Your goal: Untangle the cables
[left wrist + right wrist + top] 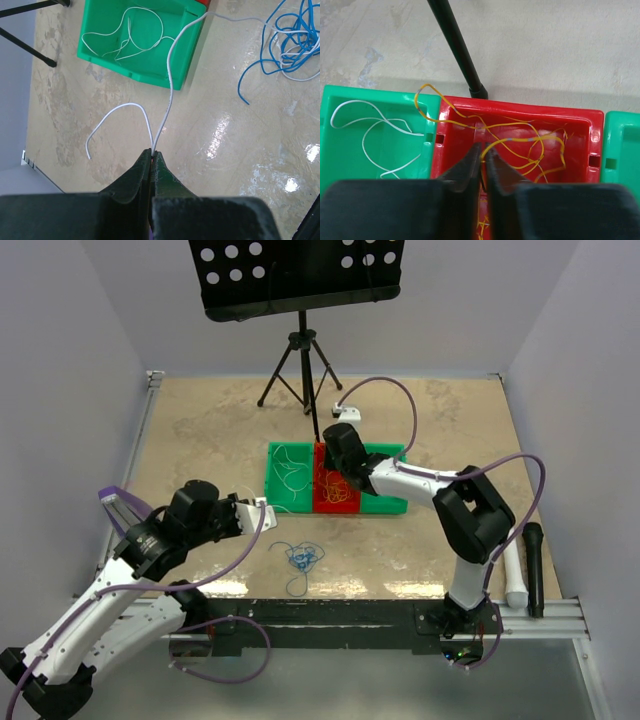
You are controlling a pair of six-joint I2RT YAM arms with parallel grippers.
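The left green bin (380, 95) holds thin white loops (370, 130). The red bin (520, 107) beside it holds a heap of yellow wires (540, 145). One yellow strand climbs over the wall between these two bins. Of the right green bin (620, 150) only an edge shows, so I cannot tell what is inside.

The left gripper (152, 152) is closed tight on a white wire (170, 75), pinched right at the jaw tips. From the tips, the long part of this wire runs almost straight ahead. It passes the near corner of the left green bin, then bends to the right toward the blue clump (295, 40). The short end curls out to the left of the tips and ends in the air above the table (225, 165). The blue clump lies ahead and to the right of this gripper, well apart from it, with a white strand mixed in.

The right gripper (482, 147) hangs over the red bin, its tips pointing down into it. Its jaws are nearly together, with a thin slit between. A yellow strand crosses just at the tips, and I cannot tell if it is pinched. The yellow heap lies ahead and to the right of these tips.
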